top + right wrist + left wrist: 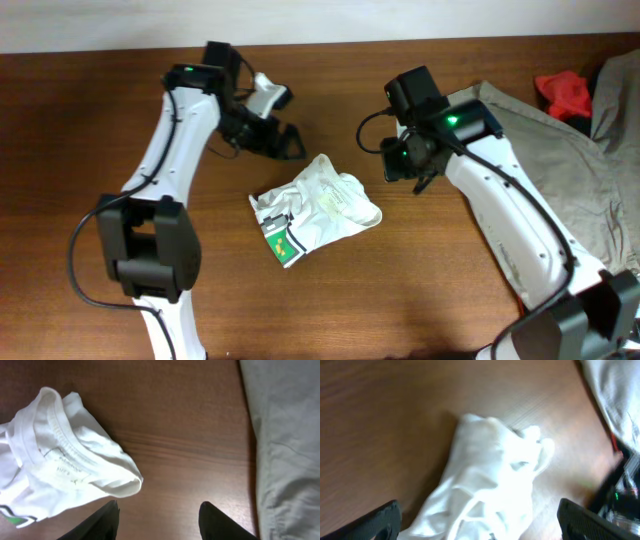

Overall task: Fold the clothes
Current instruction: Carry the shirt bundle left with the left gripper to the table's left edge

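Finds the white garment (315, 212) bunched at centre of the overhead frame. Shows left gripper (480, 519) spread wide and right gripper (161, 517) half open, holding nothing. Risks pinching just a top fold — dragging the lump, not spreading it — or snagging the khaki garment (545, 150) at right.

One desk (400, 300) carries three cloth items for certain: one white garment (315, 210) in the middle, one khaki-grey garment (560, 150) on the right, and one red cloth (565, 92) at the far right. One darker grey piece (615, 85) lies beside the red one; whether it is a fourth item cannot be told. The white garment bears one tag (278, 240). There are two arms, the left arm (170, 150) and the right arm (500, 200), with two grippers: one left gripper (283, 143) and one right gripper (159, 517).
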You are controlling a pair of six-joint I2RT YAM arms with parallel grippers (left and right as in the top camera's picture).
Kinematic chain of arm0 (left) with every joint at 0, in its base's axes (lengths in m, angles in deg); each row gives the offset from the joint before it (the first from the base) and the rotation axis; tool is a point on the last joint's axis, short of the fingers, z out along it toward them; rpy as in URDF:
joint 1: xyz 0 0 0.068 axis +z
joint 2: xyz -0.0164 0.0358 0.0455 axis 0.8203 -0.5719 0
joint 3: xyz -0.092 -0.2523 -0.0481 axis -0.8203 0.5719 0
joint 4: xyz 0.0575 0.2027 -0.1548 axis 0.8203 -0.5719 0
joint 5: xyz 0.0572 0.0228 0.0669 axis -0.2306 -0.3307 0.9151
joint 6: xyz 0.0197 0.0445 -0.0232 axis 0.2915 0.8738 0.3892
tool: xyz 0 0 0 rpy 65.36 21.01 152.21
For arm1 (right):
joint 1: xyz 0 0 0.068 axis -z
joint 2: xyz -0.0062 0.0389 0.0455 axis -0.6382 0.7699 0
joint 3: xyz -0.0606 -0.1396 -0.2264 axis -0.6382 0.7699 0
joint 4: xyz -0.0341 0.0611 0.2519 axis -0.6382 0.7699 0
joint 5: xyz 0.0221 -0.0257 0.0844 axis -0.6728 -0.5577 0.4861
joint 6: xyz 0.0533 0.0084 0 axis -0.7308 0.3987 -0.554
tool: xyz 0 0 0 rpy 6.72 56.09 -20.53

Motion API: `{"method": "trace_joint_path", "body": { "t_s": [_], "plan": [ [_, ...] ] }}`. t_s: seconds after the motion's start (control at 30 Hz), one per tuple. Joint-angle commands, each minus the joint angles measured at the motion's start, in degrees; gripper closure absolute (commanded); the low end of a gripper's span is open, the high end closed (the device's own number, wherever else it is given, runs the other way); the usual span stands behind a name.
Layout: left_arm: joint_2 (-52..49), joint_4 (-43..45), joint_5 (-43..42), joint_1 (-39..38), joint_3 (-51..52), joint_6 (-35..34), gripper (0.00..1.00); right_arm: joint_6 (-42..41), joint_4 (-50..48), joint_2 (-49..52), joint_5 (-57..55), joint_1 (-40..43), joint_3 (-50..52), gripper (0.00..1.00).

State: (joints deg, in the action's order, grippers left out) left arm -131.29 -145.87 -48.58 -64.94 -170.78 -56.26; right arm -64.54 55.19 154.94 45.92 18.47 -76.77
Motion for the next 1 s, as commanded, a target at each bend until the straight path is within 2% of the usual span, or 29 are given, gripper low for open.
{"method": "trace_joint_path", "body": {
  "t_s": [0.0, 0.2, 0.23, 0.27, 0.3, 0.37, 0.43, 0.57, 0.6, 0.7, 0.83, 0.87, 0.9, 0.93, 0.97],
  "plan": [
    [-6.0, -0.7, -5.0, -3.4, -0.1, 9.4, 0.01, -0.1, 2.1, -3.3, -1.1, 1.8, -1.0, 0.44],
    [-21.7, -0.5, -5.0, -6.5, -0.1, 9.9, 0.01, -0.1, 4.0, -3.3, -1.1, 3.0, -1.0, 0.44],
    [-22.9, -0.5, -5.3, -7.1, -0.1, 9.9, 0.30, -0.1, 4.0, -3.3, -1.1, 2.9, -1.0, 0.44],
    [-23.1, -0.1, -5.3, -7.2, -0.1, 9.9, 0.81, -0.1, 4.0, -3.3, -1.1, 3.0, -1.0, 0.44],
    [-23.0, 0.1, -5.3, -7.2, -0.4, 9.9, 0.99, -0.1, 4.0, -3.3, -1.1, 3.0, -1.0, 0.44],
    [-23.0, 0.0, -3.8, -5.7, -2.1, 8.6, 1.00, -0.1, 4.0, -3.3, -1.1, 2.9, -1.0, 0.44],
    [-23.0, -0.3, 5.1, 0.3, -8.5, -2.8, 0.99, -0.1, 4.1, -3.3, -1.1, 2.9, -1.0, 0.44],
    [-23.0, -0.9, 6.5, 19.3, -21.5, -16.9, 1.00, -0.1, 4.7, -3.3, -2.0, 2.9, -1.0, 0.44],
    [-23.0, -0.8, 6.5, 26.3, -23.6, -17.0, 1.00, -0.1, 4.7, -3.3, -2.0, 2.9, -1.0, 0.44],
    [-23.0, 1.0, 6.6, 37.9, -23.6, -17.0, 1.00, -0.1, 4.7, -3.3, -2.0, 2.9, -1.0, 0.44],
    [-23.0, 4.2, 6.5, 47.2, -23.6, -17.0, 0.95, -0.2, 5.0, -3.3, -2.0, 2.9, -1.0, 0.44],
    [-23.0, 4.9, 6.3, 49.2, -23.6, -17.0, 0.76, -0.3, 5.1, -3.3, -1.9, 2.9, -1.0, 0.44],
    [-23.0, 5.2, 6.3, 50.2, -23.6, -17.0, 0.15, -0.3, 5.1, -3.3, -2.0, 2.9, -1.0, 0.44],
    [-23.0, 5.1, 6.3, 51.9, -23.9, -17.9, 0.01, -0.3, 5.1, -3.3, -2.0, 2.9, -1.0, 0.45],
    [-22.9, 4.3, 6.3, 53.5, -24.9, -19.2, 0.01, -0.3, 5.1, -3.3, -2.0, 2.9, -1.0, 0.44]
  ]
}}
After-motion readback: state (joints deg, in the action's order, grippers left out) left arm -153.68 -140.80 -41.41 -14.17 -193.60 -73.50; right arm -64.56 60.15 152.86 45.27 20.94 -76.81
